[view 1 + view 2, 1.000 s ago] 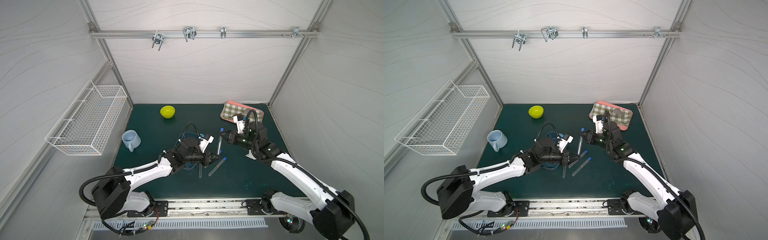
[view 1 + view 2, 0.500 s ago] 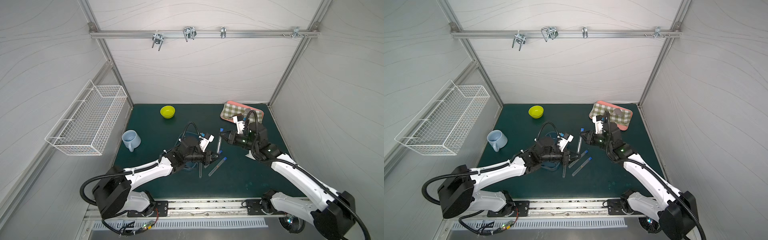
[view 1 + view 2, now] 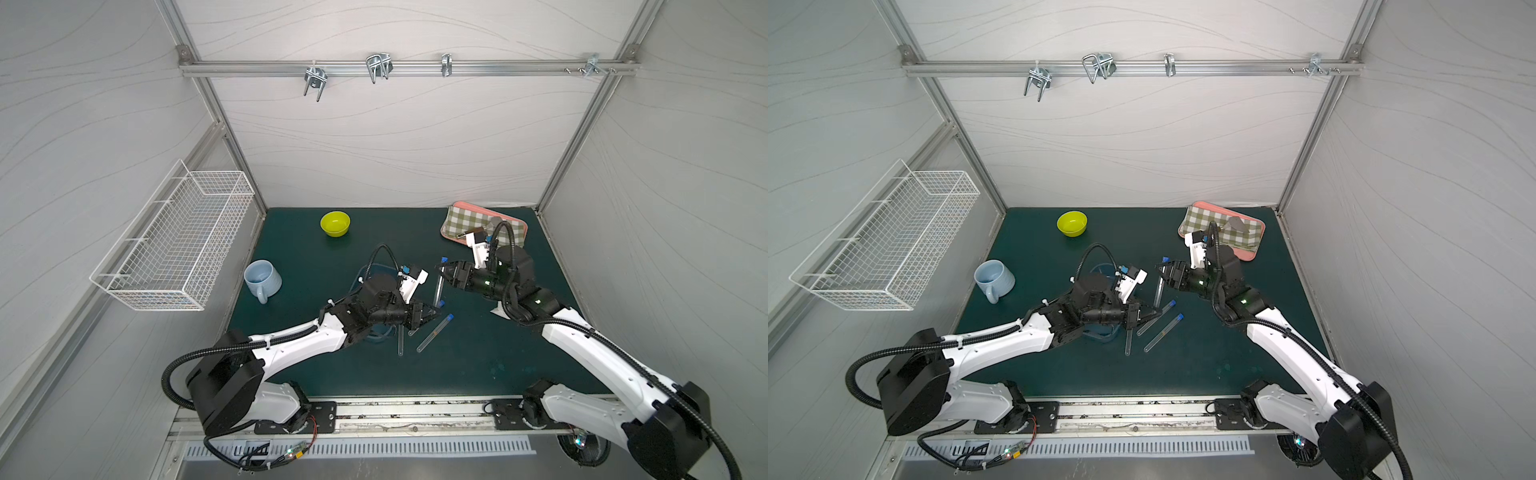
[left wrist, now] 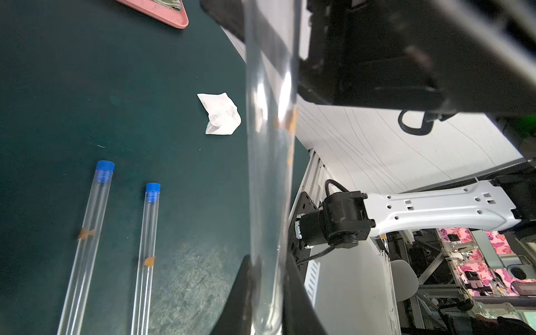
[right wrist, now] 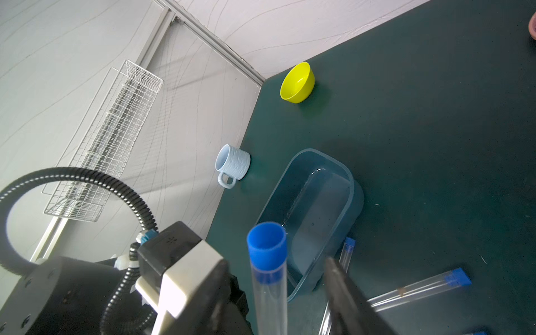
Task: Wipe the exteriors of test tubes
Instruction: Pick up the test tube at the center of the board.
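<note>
Left arm (image 3: 299,349) stretches low across the mat (image 3: 478,365) to frame centre in both top views. The left gripper (image 3: 434,314) is clamped on the rounded bottom of one test tube (image 3: 438,286), which stands near upright, blue cap up. Right arm (image 3: 582,345) bends in from lower right, with the right gripper (image 3: 443,274) level with the cap end. Versus half a second back, the right jaws have let go (gap on both sides of the tube in right wrist view); the left grip is unchanged. Three other tubes (image 3: 434,333) lie on the mat just below centre.

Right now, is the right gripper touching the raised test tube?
Apart. Right wrist view: right gripper open, a gap either side of the raised test tube.
</note>
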`<state>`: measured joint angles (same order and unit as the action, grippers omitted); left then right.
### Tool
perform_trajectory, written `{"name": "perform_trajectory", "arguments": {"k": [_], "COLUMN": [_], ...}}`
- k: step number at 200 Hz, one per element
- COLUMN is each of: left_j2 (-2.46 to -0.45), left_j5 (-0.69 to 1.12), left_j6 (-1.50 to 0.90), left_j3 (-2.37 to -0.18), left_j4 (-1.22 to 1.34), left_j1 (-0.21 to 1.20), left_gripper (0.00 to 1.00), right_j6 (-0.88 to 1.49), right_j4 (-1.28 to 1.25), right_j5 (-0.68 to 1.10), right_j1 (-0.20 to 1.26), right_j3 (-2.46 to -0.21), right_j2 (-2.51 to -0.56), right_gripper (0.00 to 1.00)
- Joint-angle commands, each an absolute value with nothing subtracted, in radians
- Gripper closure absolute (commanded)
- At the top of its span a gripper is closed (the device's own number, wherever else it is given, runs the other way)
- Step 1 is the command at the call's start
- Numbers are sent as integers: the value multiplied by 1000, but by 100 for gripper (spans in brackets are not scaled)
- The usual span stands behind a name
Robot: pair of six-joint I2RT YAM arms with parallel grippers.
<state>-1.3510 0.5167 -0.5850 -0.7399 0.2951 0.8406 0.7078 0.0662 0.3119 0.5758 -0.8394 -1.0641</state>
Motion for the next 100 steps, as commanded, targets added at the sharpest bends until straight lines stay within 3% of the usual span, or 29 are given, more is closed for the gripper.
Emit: {"name": "perform_trajectory", "arguments": {"k": [1, 23, 62, 100], "left_j2": [-1331, -1296, -1255, -1242], "left_j5": [489, 456, 433, 431], "left_j6": [-571, -570, -548, -548], "left_j3": [-766, -729, -715, -708], "left_j4": [304, 302, 256, 252], "left_j1": [845, 845, 846, 844], "left_gripper": [92, 92, 92, 92], "right_j6": [652, 618, 605, 465], "right_j4": [188, 299, 408, 625], "right_j5": [231, 193, 282, 224], "right_j1": [571, 484, 258, 106], "right_j3": [-901, -949, -939, -937], "right_j2": [-1038, -1005, -975, -1124], "right_gripper": [21, 19, 21, 30]}}
